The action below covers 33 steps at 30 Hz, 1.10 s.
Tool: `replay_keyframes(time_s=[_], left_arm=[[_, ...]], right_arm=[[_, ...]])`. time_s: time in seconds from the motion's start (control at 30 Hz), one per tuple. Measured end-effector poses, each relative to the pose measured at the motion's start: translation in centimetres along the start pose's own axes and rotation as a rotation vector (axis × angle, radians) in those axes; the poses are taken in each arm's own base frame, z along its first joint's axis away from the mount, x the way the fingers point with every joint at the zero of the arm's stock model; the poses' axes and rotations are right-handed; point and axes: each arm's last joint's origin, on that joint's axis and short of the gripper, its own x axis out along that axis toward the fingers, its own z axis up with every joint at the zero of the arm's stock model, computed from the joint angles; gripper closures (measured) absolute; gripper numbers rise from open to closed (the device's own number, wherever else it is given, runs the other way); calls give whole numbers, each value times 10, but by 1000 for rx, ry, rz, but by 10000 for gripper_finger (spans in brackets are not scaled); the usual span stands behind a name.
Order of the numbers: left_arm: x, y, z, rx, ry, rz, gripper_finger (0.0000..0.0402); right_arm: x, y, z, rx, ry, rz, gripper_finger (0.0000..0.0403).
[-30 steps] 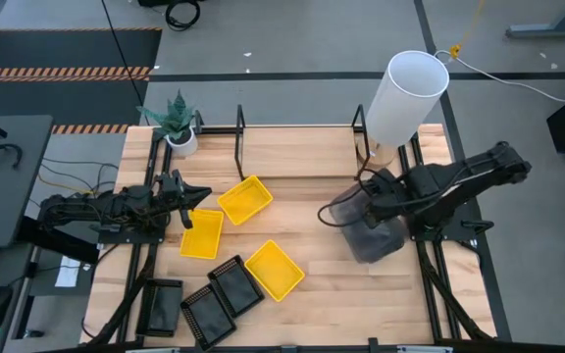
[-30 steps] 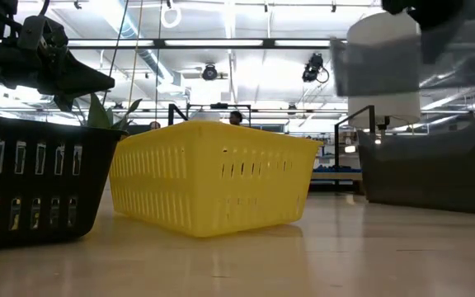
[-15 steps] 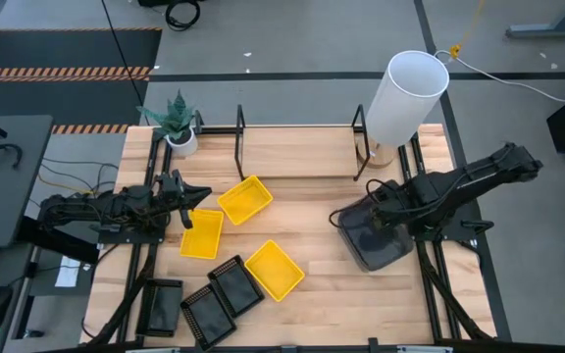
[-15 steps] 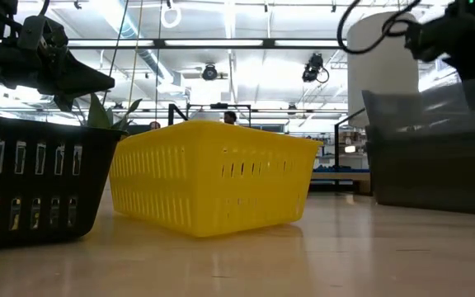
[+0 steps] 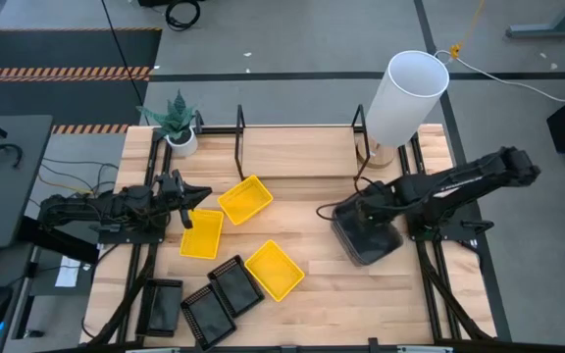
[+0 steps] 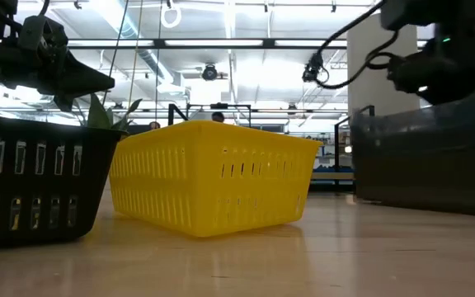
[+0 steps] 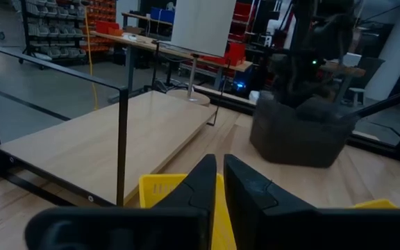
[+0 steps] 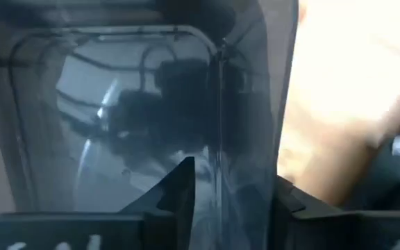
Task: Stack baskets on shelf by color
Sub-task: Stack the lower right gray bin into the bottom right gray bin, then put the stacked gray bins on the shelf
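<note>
A smoky dark-grey basket [image 5: 366, 235] sits nested on another grey one at the table's right. My right gripper [image 5: 363, 212] points down over its far-left rim; its fingers [image 8: 183, 182] stand apart on either side of the basket's clear wall [image 8: 219, 139], with a gap showing. My left gripper [image 5: 200, 204] is shut and level, above a yellow basket [image 5: 202, 233]. Two more yellow baskets [image 5: 245, 199] [image 5: 275, 270] and three black ones [image 5: 235, 286] rest flat on the table. The shelf [image 5: 297, 152] stands at the far edge.
A tall white cylinder [image 5: 405, 98] stands at the shelf's right end, just beyond my right arm. A small potted plant [image 5: 177, 123] is at the far left. Bare tabletop [image 5: 312, 206] lies between the yellow baskets and the grey stack.
My right gripper has come down with the grey basket. The basket was lifted and tilted; it now sits level, nested on the other grey basket.
</note>
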Motion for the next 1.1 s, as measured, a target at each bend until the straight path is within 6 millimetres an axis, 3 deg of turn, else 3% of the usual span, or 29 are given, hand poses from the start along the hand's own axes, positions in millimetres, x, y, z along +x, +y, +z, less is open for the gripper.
replay_keyframes(time_s=[0.2,0.4,0.63,0.77,0.93,1.1], left_arm=[[0,0,0,0,1,0,371],[0,0,0,0,1,0,364],[0,0,0,0,0,0,368],[0,0,0,0,0,0,371],[0,0,0,0,0,0,367],[0,0,0,0,0,0,363]], right_arm=[[-6,17,25,-8,-136,112,270],[-30,19,44,-43,-184,130,263],[-41,11,49,-57,-99,92,229],[-58,6,47,-83,-19,69,207],[-78,19,41,-323,-45,187,202],[-71,39,21,-672,-128,273,208]])
